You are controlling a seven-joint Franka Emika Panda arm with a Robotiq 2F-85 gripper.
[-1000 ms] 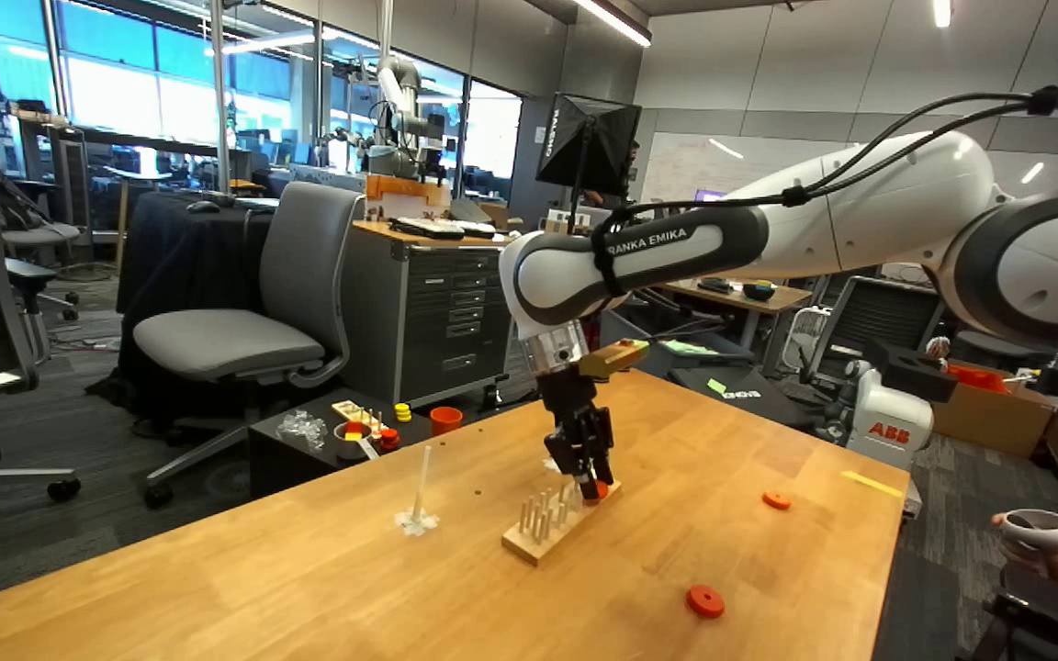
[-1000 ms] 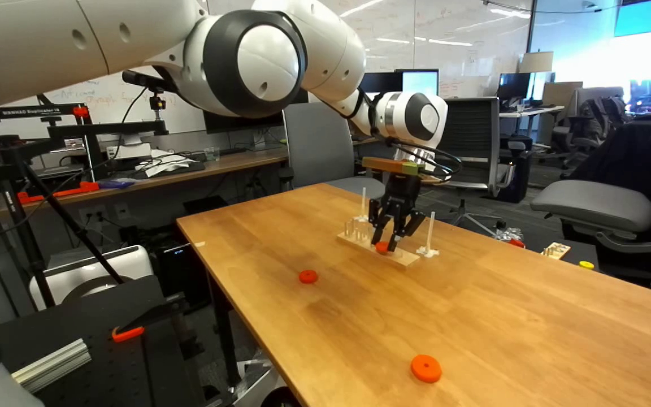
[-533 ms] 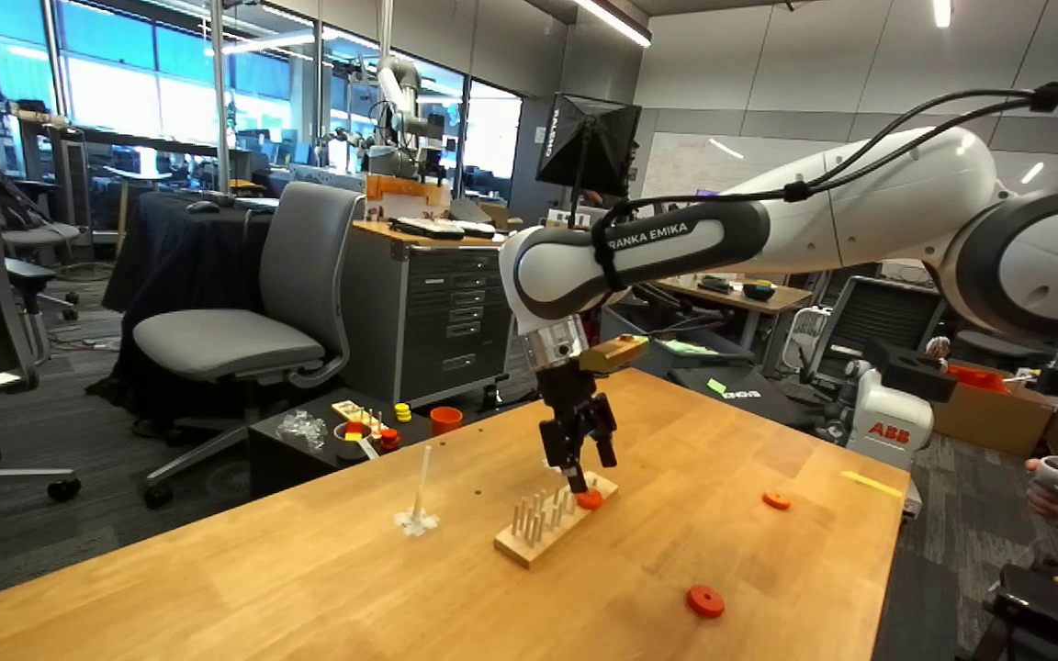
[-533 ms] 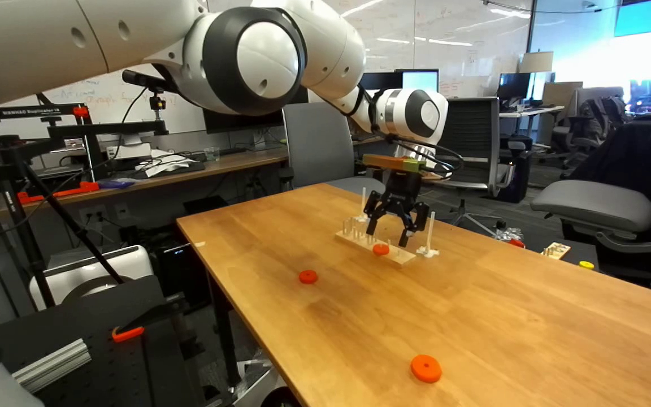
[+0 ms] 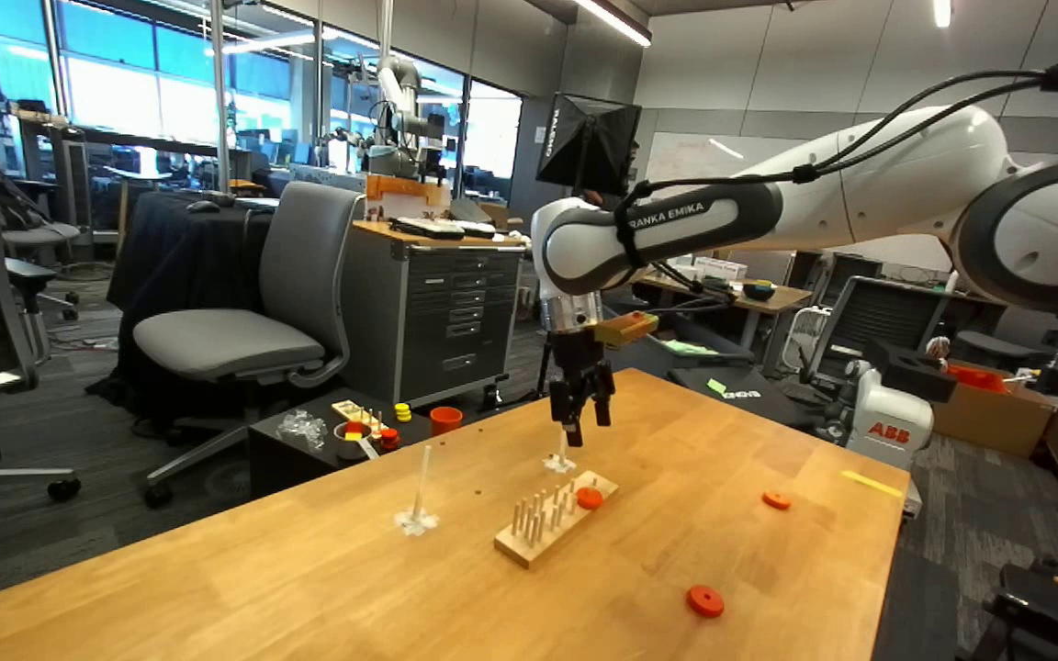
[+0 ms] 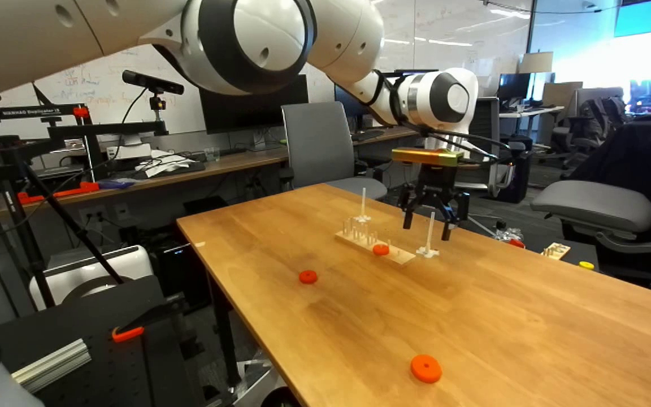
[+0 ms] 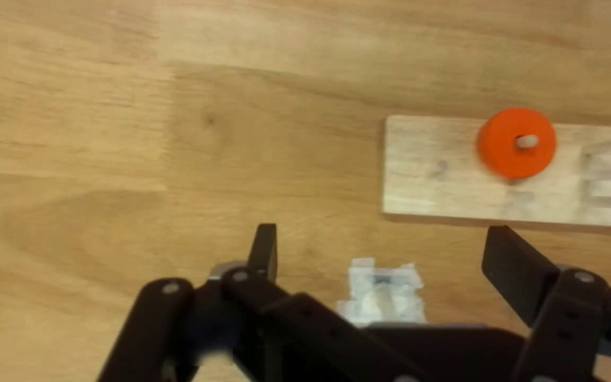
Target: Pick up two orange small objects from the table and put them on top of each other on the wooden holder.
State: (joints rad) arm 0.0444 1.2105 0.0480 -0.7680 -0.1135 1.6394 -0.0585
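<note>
On the wooden holder (image 5: 518, 553) (image 6: 408, 259) (image 7: 427, 199) lies an orange small object (image 5: 589, 498) (image 6: 381, 249) (image 7: 509, 163); in the wrist view a peg tip shows through its hole. Flat on the table (image 5: 309, 578) (image 6: 506, 316) rest two more orange small objects, one nearer (image 5: 704, 601) (image 6: 308, 277) and one farther along (image 5: 776, 500) (image 6: 426, 374). My gripper (image 5: 589, 433) (image 6: 426, 232) (image 7: 382, 233) hangs above the table, beside and higher than the holder's sparsely pegged end. Its fingers (image 7: 517, 268) are wide apart and hold nothing.
Two slim upright rods, one close under the gripper (image 5: 563, 450) (image 6: 430, 232) and one farther off (image 5: 421, 487) (image 6: 364, 200), stand on white taped bases. Several thin pegs (image 5: 538, 521) rise from the holder's other end. A black side table (image 5: 309, 464) stands beyond the table edge.
The gripper has opened and let go of the orange piece, which stays on the holder. It has then risen and moved off toward the nearby rod. The holder shifted slightly early on.
</note>
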